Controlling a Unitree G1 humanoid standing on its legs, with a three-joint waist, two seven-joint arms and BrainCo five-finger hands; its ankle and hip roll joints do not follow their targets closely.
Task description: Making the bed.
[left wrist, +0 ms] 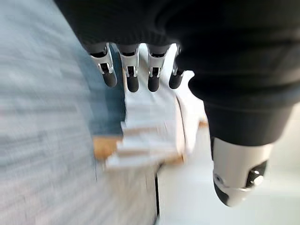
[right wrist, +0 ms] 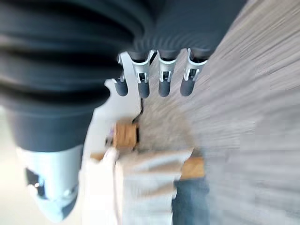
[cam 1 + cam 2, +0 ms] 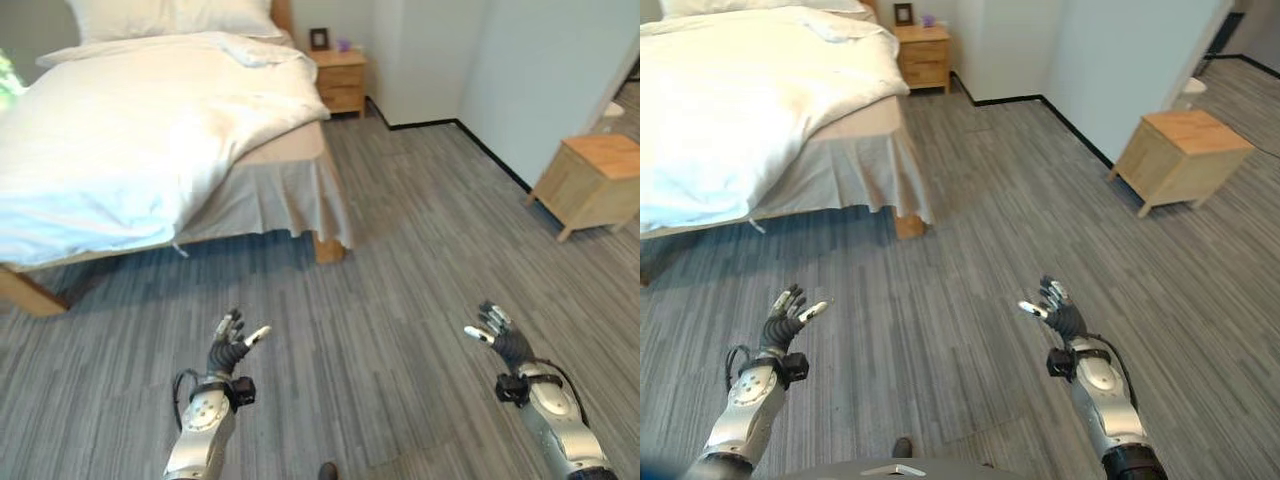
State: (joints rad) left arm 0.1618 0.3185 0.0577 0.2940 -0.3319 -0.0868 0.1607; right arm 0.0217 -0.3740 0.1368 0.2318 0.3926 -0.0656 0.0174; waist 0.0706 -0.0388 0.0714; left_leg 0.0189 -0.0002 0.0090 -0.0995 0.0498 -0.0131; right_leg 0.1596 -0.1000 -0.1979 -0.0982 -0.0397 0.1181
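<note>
Both robot hands [image 3: 232, 345] [image 3: 497, 338] open over floor, duvet [image 3: 140, 130] rumpled; R-eye: stool [image 3: 1181, 150].

A bedroom in a home. Upper left: a bed [image 3: 290, 160] with a rumpled white duvet [image 3: 140, 130], pillows [image 3: 170, 15] at its head and a beige valance [image 3: 270, 200] over wooden legs. Top centre: a wooden nightstand [image 3: 342, 80] carrying a small picture frame [image 3: 319, 38]. Right edge: a low wooden cabinet [image 3: 592, 180] by a pale wall [image 3: 540, 70]. Grey plank-patterned floor [image 3: 400, 300] throughout.
</note>
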